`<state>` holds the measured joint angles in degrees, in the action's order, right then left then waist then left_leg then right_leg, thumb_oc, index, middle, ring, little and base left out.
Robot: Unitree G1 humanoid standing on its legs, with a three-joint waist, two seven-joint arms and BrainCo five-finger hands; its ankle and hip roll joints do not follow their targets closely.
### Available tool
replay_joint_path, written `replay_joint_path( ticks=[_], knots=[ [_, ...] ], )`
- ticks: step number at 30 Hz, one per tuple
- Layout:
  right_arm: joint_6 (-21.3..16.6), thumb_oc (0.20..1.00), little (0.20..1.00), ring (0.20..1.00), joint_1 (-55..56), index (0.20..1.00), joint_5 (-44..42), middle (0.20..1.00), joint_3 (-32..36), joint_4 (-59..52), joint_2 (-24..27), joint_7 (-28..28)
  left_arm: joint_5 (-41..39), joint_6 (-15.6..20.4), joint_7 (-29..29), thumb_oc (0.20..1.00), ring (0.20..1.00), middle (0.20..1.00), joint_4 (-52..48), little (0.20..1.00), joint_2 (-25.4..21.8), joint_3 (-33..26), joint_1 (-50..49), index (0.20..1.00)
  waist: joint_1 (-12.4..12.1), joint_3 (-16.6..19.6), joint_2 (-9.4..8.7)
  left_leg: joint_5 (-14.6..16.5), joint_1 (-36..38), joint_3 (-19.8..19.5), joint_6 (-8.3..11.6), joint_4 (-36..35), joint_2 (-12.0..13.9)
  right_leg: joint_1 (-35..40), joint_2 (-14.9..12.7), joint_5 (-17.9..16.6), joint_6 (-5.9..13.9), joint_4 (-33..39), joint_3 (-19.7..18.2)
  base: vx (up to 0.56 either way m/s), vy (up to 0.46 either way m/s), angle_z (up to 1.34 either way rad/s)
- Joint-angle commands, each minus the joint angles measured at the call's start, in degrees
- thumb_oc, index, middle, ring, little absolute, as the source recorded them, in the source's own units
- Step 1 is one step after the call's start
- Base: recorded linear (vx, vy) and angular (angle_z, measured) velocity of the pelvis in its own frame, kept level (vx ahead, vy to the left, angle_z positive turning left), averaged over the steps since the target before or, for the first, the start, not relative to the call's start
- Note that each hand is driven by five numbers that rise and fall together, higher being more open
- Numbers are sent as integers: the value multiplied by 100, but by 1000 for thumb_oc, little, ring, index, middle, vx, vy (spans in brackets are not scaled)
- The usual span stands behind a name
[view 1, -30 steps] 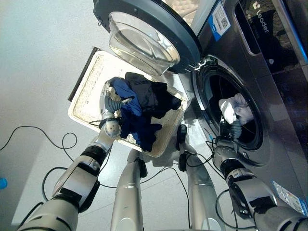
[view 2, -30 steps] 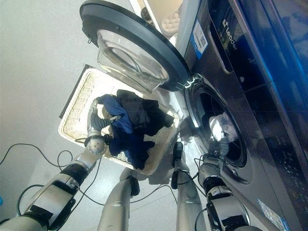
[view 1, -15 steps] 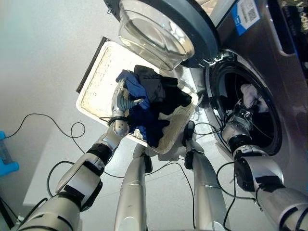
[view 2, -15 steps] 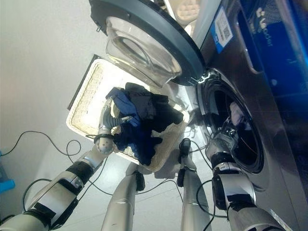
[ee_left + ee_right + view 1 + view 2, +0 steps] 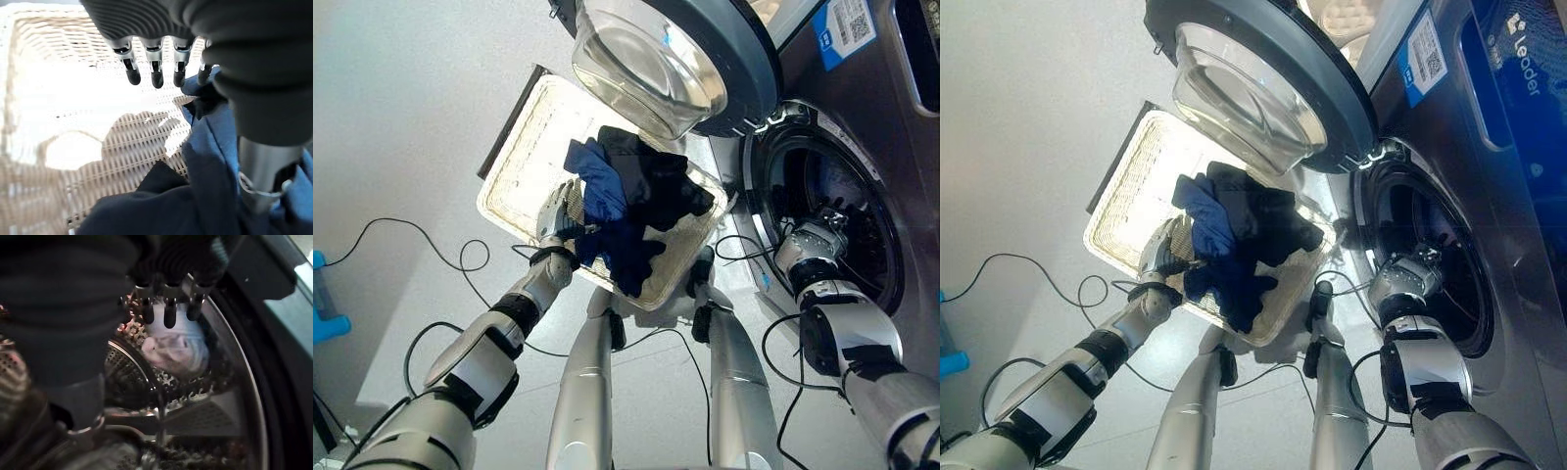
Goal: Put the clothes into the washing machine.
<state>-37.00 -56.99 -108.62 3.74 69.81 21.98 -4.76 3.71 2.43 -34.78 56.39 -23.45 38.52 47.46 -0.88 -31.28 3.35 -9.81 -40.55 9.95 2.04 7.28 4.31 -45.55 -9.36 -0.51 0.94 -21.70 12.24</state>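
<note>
On the pale grey floor I saw the left hand relaxed beside dark blue clothes in the white wicker basket; my right hand, empty, seemingly slack, at the steel washing machine drum.

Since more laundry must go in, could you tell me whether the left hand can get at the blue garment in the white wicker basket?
Probably yes: the left hand is inside the white wicker basket, open, beside the blue garment, with nothing between them.

dark clothes heaped in basket
</note>
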Motion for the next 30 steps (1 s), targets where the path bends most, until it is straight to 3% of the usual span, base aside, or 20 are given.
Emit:
replay_joint_path(
  ticks=[1,2,3,8,9,17,25,30],
  knots=[
    [201,1000,1000,1000,181,1000,3132,1000,-317,-66,307,-1741,140,-432,121,1000,1000,1000,237,1000,204,-184,173,1000,-2,149,221,654,-94,41,286,466,-333,19,-25,-144,658,-94,349,0,0,0],
    [203,1000,1000,1000,161,1000,3297,1000,-349,-77,308,-1872,134,-453,127,1000,1000,1000,236,1000,193,-184,207,1000,-3,149,225,608,-145,43,276,459,-330,-26,-19,-190,641,-73,355,0,0,0],
    [278,1000,1000,1000,237,1000,3927,1000,-578,-124,251,-2381,158,-574,256,1000,1000,1000,247,1000,224,-195,201,1000,3,149,226,631,-97,71,280,460,-326,14,-9,-140,648,-90,343,0,0,0],
    [354,1000,1000,1000,441,1000,3821,1000,-676,-170,89,-2391,218,-786,542,1000,1000,1000,284,1000,301,-201,195,1000,47,149,218,604,-107,122,274,419,-303,-18,32,-142,646,-66,305,4,-1,-1],
    [325,1000,1000,1000,504,1000,3867,1000,-760,-313,-25,-2311,201,-960,758,1000,1000,1000,268,1000,347,-186,207,1000,68,149,213,595,-117,145,269,403,-302,-40,49,-143,644,-58,295,0,0,0],
    [127,1000,1000,1000,914,1000,4916,1000,-1286,-1665,-637,-2880,109,-1487,1420,1000,1000,1000,138,1000,516,-112,267,1000,212,149,124,512,-203,238,291,350,-258,-143,142,-176,619,-11,215,0,2,0],
    [60,1000,1000,1000,1352,1000,5338,1000,-1712,-2662,-1109,-3245,-411,-1916,1769,1000,1000,1000,330,1000,803,-128,284,1000,382,149,-6,435,-254,364,285,318,-169,-213,237,-200,593,16,129,6,6,-2],
    [-44,1000,1000,1000,1496,1000,5647,1000,-2282,-3556,-1516,-3453,-1312,-2108,1865,1000,1000,1000,994,1000,1151,-349,450,1000,514,149,-166,347,-357,480,291,327,-117,-296,332,-242,567,66,59,10,-12,-9]
  ],
)
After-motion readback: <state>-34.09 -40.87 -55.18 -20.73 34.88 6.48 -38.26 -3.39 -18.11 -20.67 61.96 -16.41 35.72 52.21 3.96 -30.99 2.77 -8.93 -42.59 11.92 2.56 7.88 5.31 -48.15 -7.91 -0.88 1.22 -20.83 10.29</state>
